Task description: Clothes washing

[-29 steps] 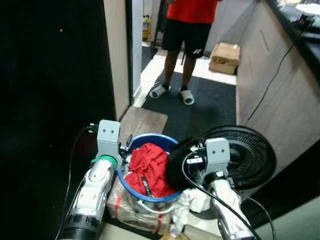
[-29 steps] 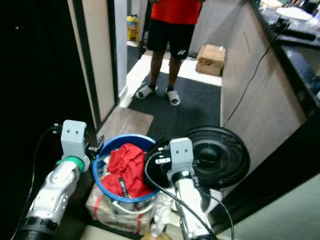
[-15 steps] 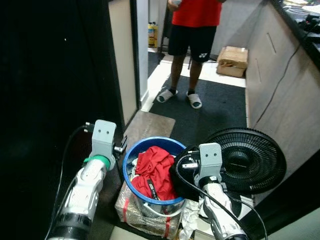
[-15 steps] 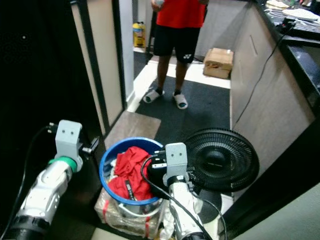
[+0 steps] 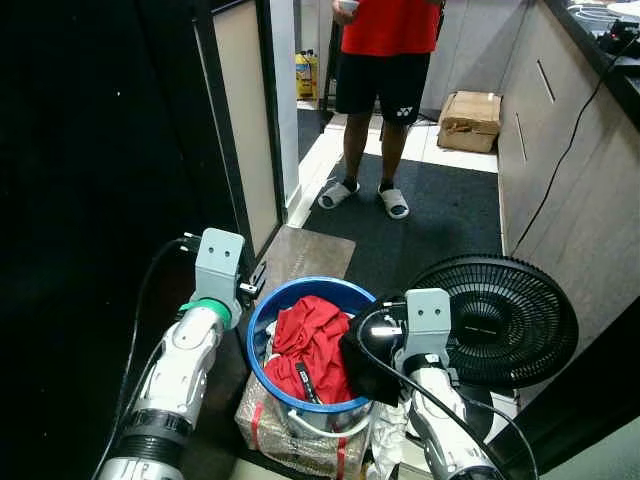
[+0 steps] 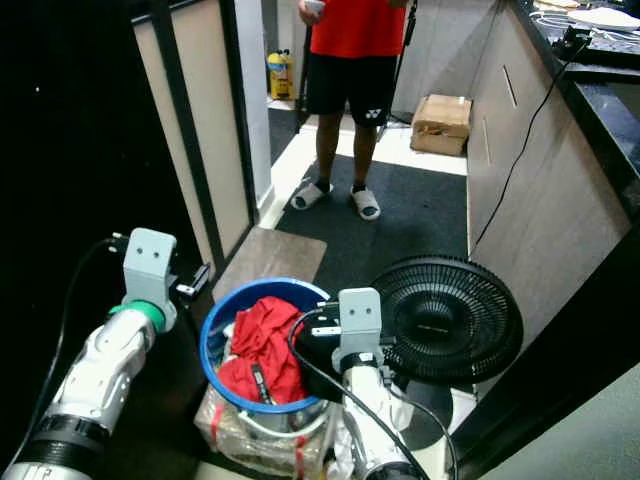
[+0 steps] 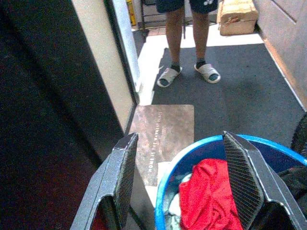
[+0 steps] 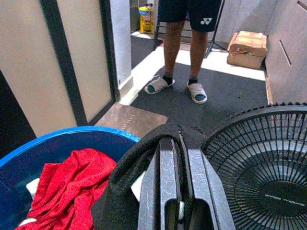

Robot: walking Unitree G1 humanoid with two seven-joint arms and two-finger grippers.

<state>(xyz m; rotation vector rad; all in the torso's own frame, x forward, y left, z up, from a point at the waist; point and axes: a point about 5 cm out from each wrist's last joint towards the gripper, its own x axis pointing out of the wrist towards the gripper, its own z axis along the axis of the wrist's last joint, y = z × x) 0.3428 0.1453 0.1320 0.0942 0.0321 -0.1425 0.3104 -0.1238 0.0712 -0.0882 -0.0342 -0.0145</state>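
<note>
A blue tub (image 5: 258,318) stands on a plastic-wrapped bundle (image 5: 290,435) on the floor in front of me and holds a crumpled red garment (image 5: 312,338). My left gripper (image 7: 180,139) is open, its two fingers in the air above and left of the tub with nothing between them. At the tub's right rim, my right gripper (image 8: 180,139) is shut on a black garment (image 8: 125,178). That cloth drapes over its fingers and bunches beside the red garment (image 8: 72,184).
A black floor fan (image 5: 497,318) lies right of the tub. A person in a red shirt and black shorts (image 5: 382,60) stands ahead on the dark carpet. A doormat (image 5: 312,256), a door panel (image 5: 240,130), a cardboard box (image 5: 470,118) and cabinets (image 5: 570,170) surround the passage.
The whole picture has shifted, so the camera moved: more of the door panel and passage shows. Both arms stay at the tub, the right still shut on the black cloth.
</note>
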